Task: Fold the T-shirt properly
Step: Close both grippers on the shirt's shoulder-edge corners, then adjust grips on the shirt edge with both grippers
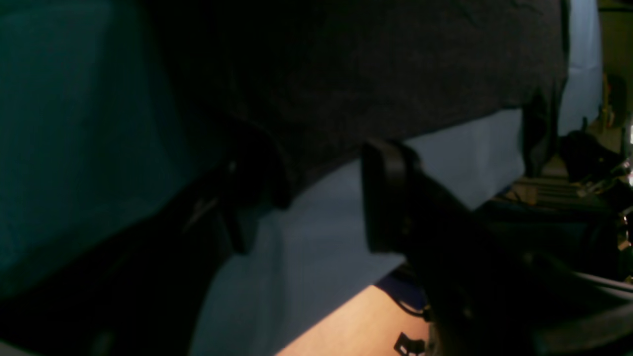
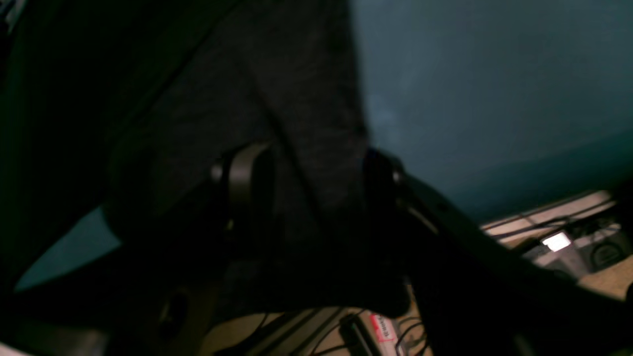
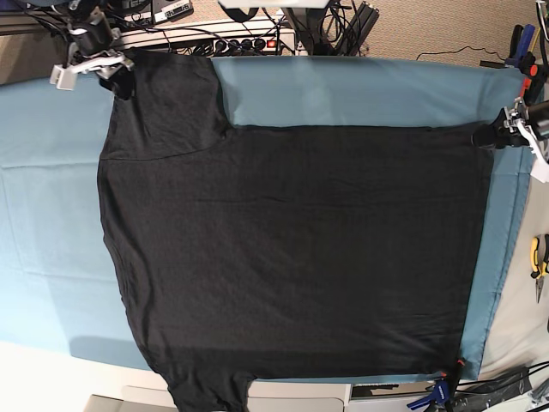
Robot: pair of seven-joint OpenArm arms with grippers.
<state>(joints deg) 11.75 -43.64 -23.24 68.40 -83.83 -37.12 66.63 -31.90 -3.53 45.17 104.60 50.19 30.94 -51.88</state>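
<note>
Black T-shirt [image 3: 292, 249]: you see it spread flat on the teal cover [image 3: 360, 90].
Left gripper [image 3: 491, 135]: open over the hem corner.
Right gripper [image 3: 116, 75]: open over the sleeve [image 2: 301, 148].

From my remote seat most of the bench is draped in a teal cloth cover [image 3: 360, 90], clipped down with a small blue clamp [image 3: 441, 391] at the near edge. Past the far edge there's a white power strip [image 3: 210, 36] buried in a tangle of black cables [image 3: 343, 21]. Yellow-handled pliers [image 3: 537, 257] lie on the pale bare tabletop [image 3: 523, 343] beside the cloth. The floor [image 3: 446, 26] behind looks like beige carpet. Lighting is even from overhead, though both wrist views are dim and murky.
</note>
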